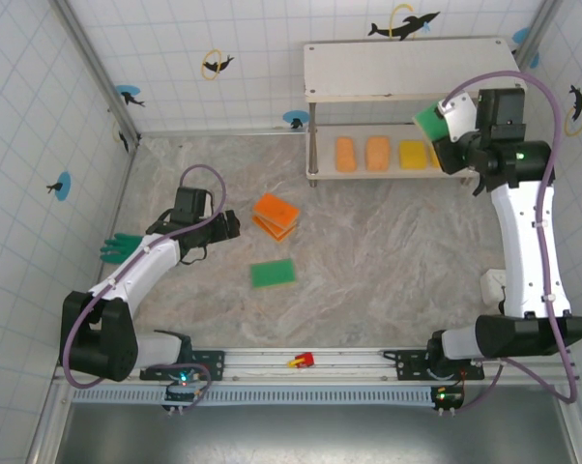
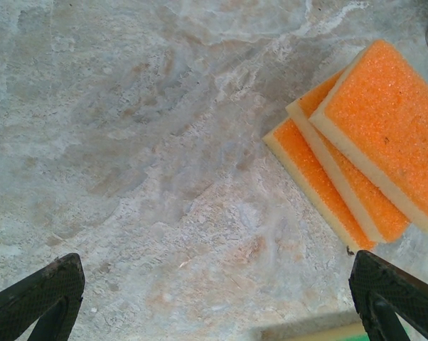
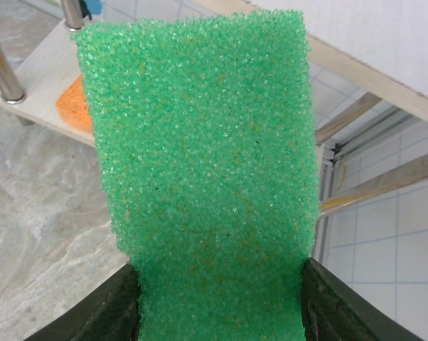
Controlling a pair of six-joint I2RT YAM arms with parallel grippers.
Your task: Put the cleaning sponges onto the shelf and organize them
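The green sponge (image 3: 207,163) is sticking lengthwise up-frame as our right gripper (image 3: 220,302) is clamping its near end, the shelf (image 3: 40,85) lying upper left.

Orange sponges number five: three in the orange stack (image 2: 356,163) and two on the shelf (image 1: 407,68), a darker orange sponge (image 1: 345,154) and a paler orange sponge (image 1: 378,153). One yellow sponge (image 1: 412,153) is plain; a yellow sliver beside it may be a second. Green sponges number two: a flat green sponge (image 1: 272,274) and a raised green sponge (image 3: 207,177). There is one green rubber glove (image 1: 117,248) and one small red object (image 1: 301,361).
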